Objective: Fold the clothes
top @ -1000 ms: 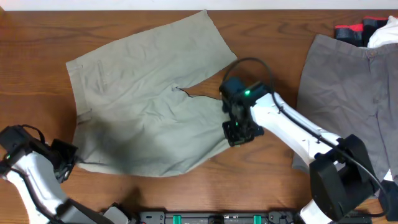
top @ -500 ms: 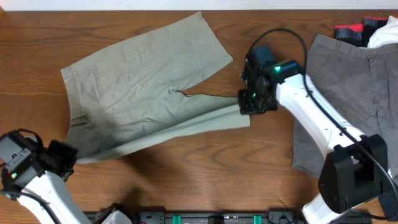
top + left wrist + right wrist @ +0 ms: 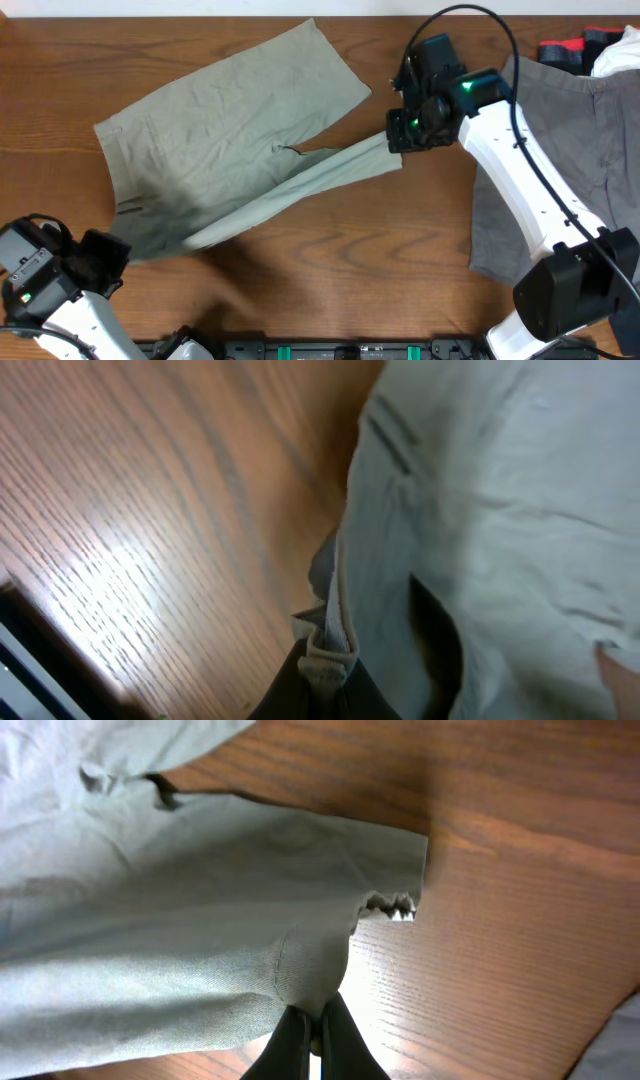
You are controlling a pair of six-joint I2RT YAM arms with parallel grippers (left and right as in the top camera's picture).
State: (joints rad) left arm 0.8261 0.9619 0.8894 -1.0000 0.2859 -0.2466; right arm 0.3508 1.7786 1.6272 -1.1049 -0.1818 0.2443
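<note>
The light khaki shorts (image 3: 220, 130) lie spread across the left-centre of the table, waistband to the left. My right gripper (image 3: 397, 145) is shut on the hem of the nearer leg and holds it lifted, so that leg is stretched into a long fold. The right wrist view shows its jaws (image 3: 315, 1032) pinching khaki cloth (image 3: 150, 920). At the front left corner my left gripper (image 3: 110, 253) is shut on the waistband. In the left wrist view a belt loop sits between its tips (image 3: 325, 672), with the shorts (image 3: 500, 510) running away above. The grey shorts (image 3: 560, 150) lie flat at the right.
Red, black and white items (image 3: 595, 45) are piled at the back right corner, partly on the grey shorts. Bare wooden table (image 3: 330, 270) shows in front of the khaki shorts. My right arm (image 3: 520, 190) crosses above the grey shorts' left edge.
My right gripper has carried the leg hem backward and to the right, lifting the near leg off the table into a taut fold. The left gripper has risen, with little shift across the table.
</note>
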